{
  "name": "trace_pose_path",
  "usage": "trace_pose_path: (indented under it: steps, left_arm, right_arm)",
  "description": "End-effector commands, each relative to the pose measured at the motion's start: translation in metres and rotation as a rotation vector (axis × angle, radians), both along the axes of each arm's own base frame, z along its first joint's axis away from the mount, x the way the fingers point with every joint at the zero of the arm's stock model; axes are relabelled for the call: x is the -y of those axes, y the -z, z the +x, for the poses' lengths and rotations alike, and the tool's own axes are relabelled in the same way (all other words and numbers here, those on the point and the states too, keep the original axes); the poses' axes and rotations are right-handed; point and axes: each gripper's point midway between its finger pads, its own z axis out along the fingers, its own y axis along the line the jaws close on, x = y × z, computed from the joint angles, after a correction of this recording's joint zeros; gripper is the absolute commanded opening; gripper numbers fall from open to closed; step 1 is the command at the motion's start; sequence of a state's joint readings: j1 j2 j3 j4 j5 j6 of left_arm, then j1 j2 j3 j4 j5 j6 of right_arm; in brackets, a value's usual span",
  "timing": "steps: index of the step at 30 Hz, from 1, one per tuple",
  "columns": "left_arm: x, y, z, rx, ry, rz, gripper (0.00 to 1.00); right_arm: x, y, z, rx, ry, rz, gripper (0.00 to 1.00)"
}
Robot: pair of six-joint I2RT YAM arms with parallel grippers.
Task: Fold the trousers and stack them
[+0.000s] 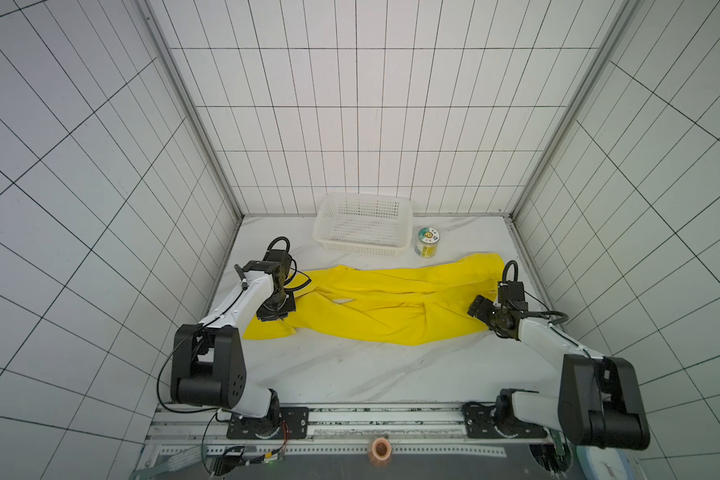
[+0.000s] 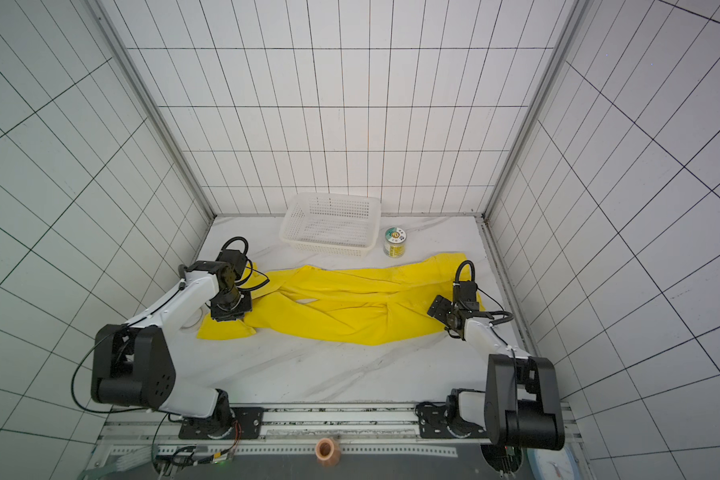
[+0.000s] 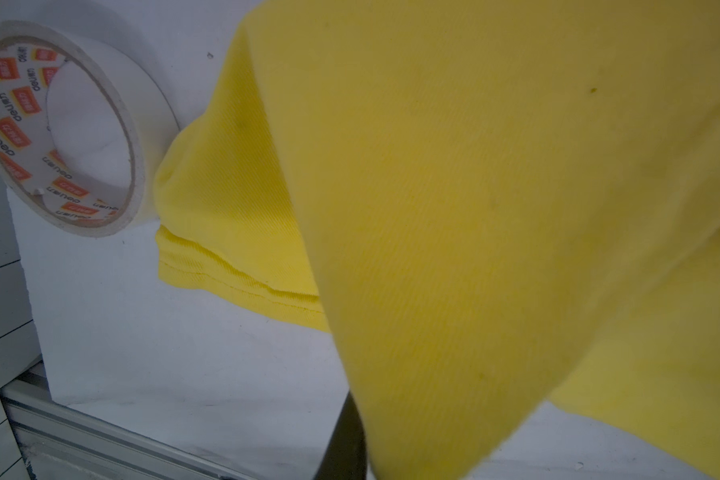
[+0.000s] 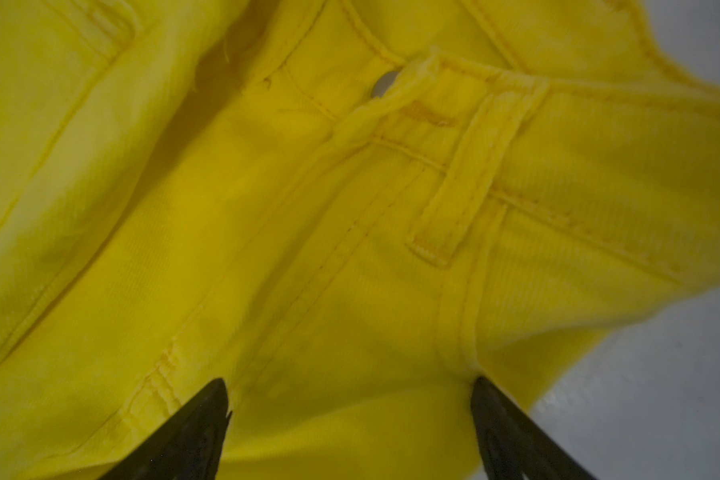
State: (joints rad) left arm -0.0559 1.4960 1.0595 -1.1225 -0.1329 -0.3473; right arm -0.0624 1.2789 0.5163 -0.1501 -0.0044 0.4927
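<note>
Expect limp, light trousers: pinch hem, waistband. Your right tool gapes empty; left tool cloth-hidden, grip unclear.

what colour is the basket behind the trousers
White; the basket shows best in a top view.
</note>
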Motion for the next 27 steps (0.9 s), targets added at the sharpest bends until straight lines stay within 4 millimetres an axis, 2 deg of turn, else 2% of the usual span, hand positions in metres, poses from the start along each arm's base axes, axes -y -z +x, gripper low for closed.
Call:
trace_pose_path:
  steps: [1, 4, 8, 11, 16, 19, 22, 24, 27]
  left_arm:
    - [-0.001, 0.001, 0.012, 0.009, 0.002, -0.01, 0.15]
    - [-0.001, 0.009, 0.018, 0.002, 0.005, -0.01, 0.15]
    - [-0.005, 0.009, 0.023, 0.006, 0.024, 0.016, 0.03]
    - [-0.011, -0.005, 0.024, 0.022, 0.029, 0.042, 0.0]
    - [-0.017, -0.044, 0.036, 0.094, 0.022, 0.05, 0.0]
    - [-0.028, -0.064, 0.056, 0.155, -0.005, 0.033, 0.0]
    - [-0.041, -0.077, 0.088, 0.201, -0.032, 0.017, 0.0]
    - [-0.048, -0.08, 0.112, 0.22, -0.035, 0.013, 0.0]
    - [-0.055, -0.074, 0.142, 0.204, -0.031, 0.013, 0.0]
  right_arm:
    - [0.008, 0.023, -0.025, -0.109, 0.037, -0.006, 0.91]
    - [0.008, 0.023, -0.025, -0.104, 0.037, -0.005, 0.91]
    - [0.007, 0.023, -0.026, -0.1, 0.037, 0.001, 0.91]
    - [0.008, 0.022, -0.027, -0.095, 0.041, 0.0, 0.9]
    - [0.01, 0.024, -0.029, -0.105, 0.055, -0.003, 0.89]
    - [0.012, 0.026, -0.031, -0.116, 0.066, -0.004, 0.89]
    - [0.014, 0.028, -0.035, -0.125, 0.083, -0.004, 0.89]
    - [0.016, 0.03, -0.038, -0.13, 0.096, -0.001, 0.89]
    - [0.018, 0.033, -0.043, -0.14, 0.11, 0.005, 0.89]
